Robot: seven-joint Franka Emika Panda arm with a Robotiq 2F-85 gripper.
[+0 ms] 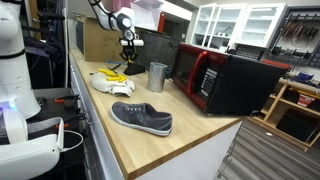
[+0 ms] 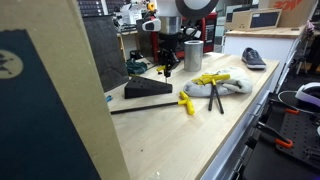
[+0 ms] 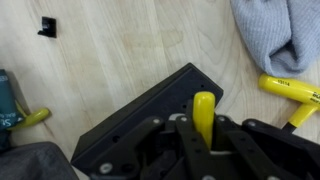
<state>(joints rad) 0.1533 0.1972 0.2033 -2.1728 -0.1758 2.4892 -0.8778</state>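
Note:
In the wrist view my gripper [image 3: 203,137] is shut on a yellow rod [image 3: 203,112] with a rounded end, which sticks out between the fingers. Right beneath it lies a black wedge-shaped block [image 3: 135,122] on the wooden countertop. Whether the rod touches the block I cannot tell. In both exterior views the gripper [image 2: 167,68] [image 1: 128,57] hangs low over the counter, above the black wedge [image 2: 150,90]. The rod itself is small but can be made out there.
A grey cloth [image 3: 275,35] [image 2: 228,85] with yellow-handled tools [image 3: 290,90] [image 2: 208,80] lies beside the wedge, and another yellow tool [image 2: 187,103] lies nearer the counter's edge. A metal cup [image 1: 157,77], a grey shoe [image 1: 142,117] and a red-and-black microwave [image 1: 225,80] stand along the counter.

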